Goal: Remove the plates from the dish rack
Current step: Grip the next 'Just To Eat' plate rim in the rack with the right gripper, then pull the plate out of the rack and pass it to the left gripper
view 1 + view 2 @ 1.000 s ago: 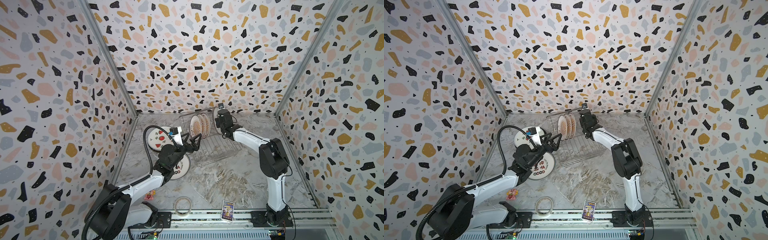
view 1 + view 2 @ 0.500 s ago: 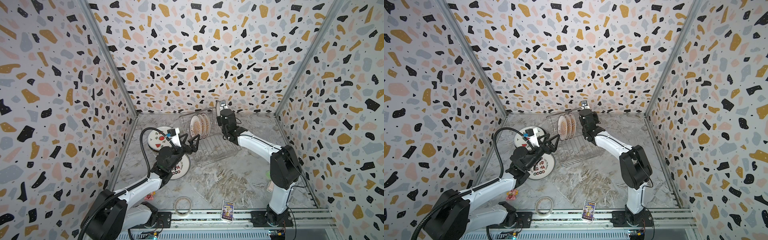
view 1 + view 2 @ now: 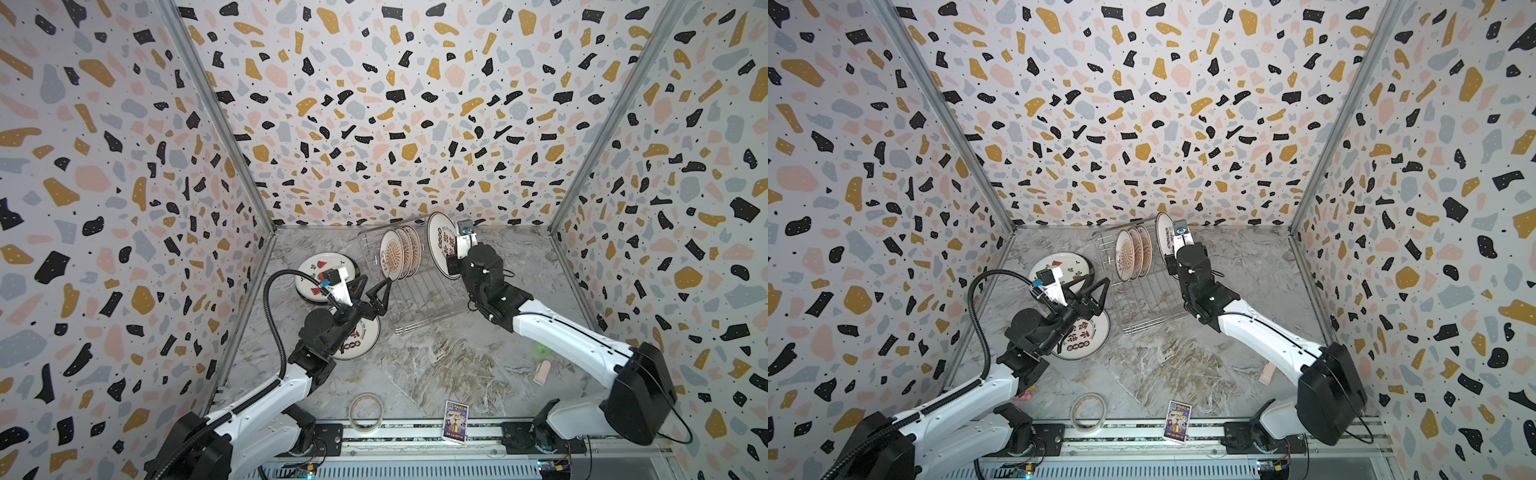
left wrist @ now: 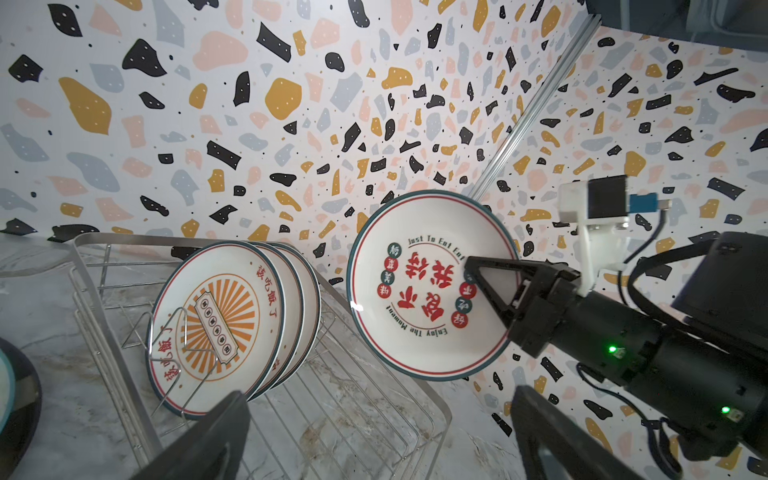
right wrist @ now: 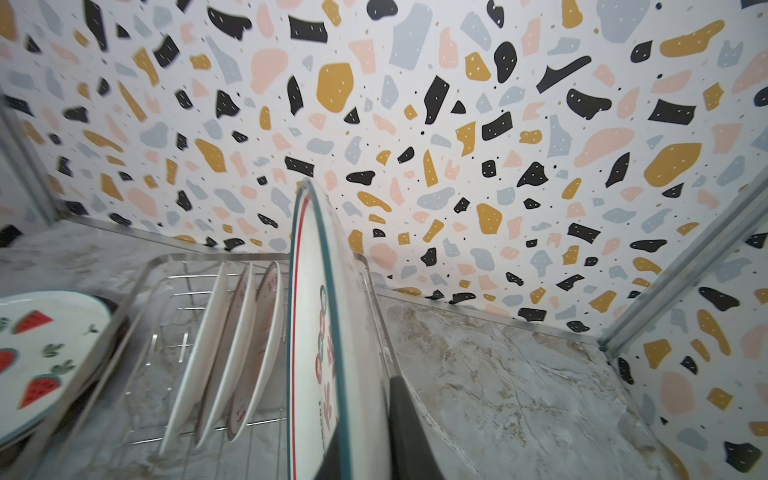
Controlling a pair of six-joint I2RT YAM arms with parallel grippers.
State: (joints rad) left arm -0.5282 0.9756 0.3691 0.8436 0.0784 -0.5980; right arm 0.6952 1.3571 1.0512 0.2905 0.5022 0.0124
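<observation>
The dish rack point(image 3: 419, 291) point(image 3: 1144, 297), a silver wire basket, sits at the back of the table. Three orange sunburst plates point(image 3: 397, 254) point(image 3: 1133, 254) point(image 4: 216, 324) stand upright in it. My right gripper point(image 3: 454, 262) point(image 5: 365, 436) is shut on the rim of a plate with red Chinese characters point(image 3: 440, 241) point(image 3: 1165, 235) point(image 4: 424, 286). It holds that plate upright over the rack's right end. My left gripper point(image 3: 372, 293) point(image 3: 1096, 291) point(image 4: 380, 405) is open and holds nothing, at the rack's left side. A watermelon plate point(image 3: 318, 266) and another character plate point(image 3: 359, 338) lie flat on the table under the left arm.
A beige tape ring point(image 3: 365, 411) and a small card point(image 3: 456, 419) lie near the front rail. A green ball point(image 3: 540, 350) and a pinkish piece point(image 3: 542, 372) lie by the right arm. Patterned walls close in the back and both sides.
The right arm's elbow has swung out to the right and toward the front while its gripper keeps the character plate at the rack's right end. The left gripper has drawn back slightly to the left.
</observation>
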